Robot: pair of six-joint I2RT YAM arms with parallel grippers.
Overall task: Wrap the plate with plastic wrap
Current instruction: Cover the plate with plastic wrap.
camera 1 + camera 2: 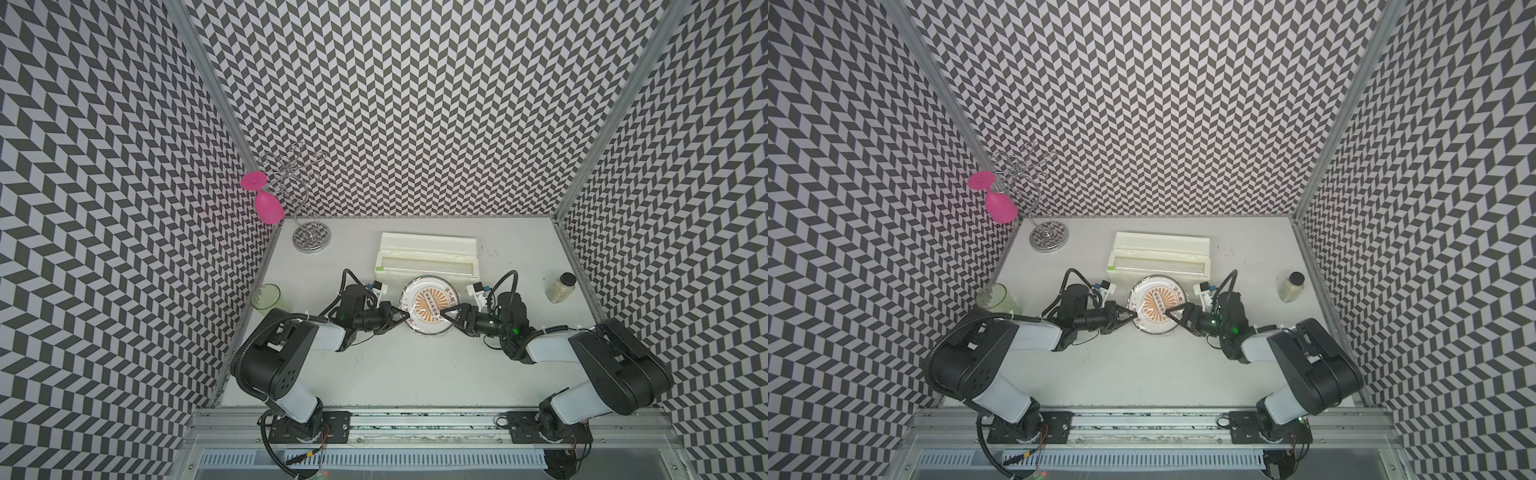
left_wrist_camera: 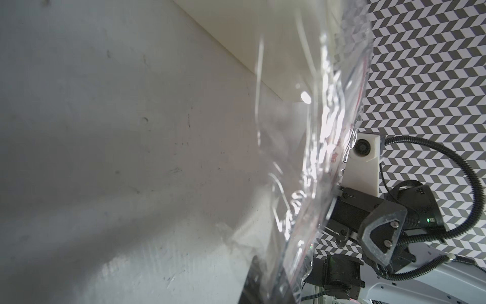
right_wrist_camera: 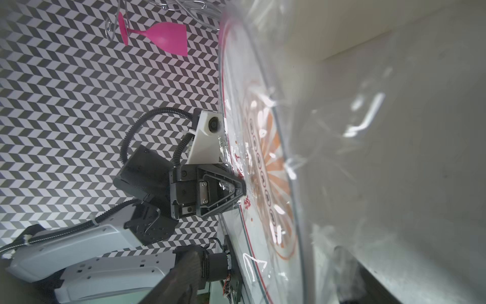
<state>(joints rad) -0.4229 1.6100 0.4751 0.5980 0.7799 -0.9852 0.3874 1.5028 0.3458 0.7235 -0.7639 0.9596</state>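
Observation:
The plate (image 1: 430,307) (image 1: 1156,307) (image 3: 263,171) is held up above mid-table under the plastic wrap (image 2: 315,158) (image 3: 342,131), a glossy crinkled film that spills past its rim. At the plate's left rim my left gripper (image 1: 406,317) (image 1: 1136,314) (image 3: 243,188) is shut, with film bunched at its tips. In its own view the dark fingers (image 2: 265,284) show through the film. My right gripper (image 1: 444,313) (image 1: 1169,311) (image 3: 265,263) is open at the plate's right rim, one finger above the rim and one below it. In the left wrist view only its upper finger (image 2: 378,231) is plain.
A long cream dispenser box (image 1: 428,257) lies just behind the plate. At the back left stands a wire rack (image 1: 311,239) with a pink glass (image 1: 268,208) hanging from it. A green cup (image 1: 266,295) is at the left wall and a jar (image 1: 561,286) at the right.

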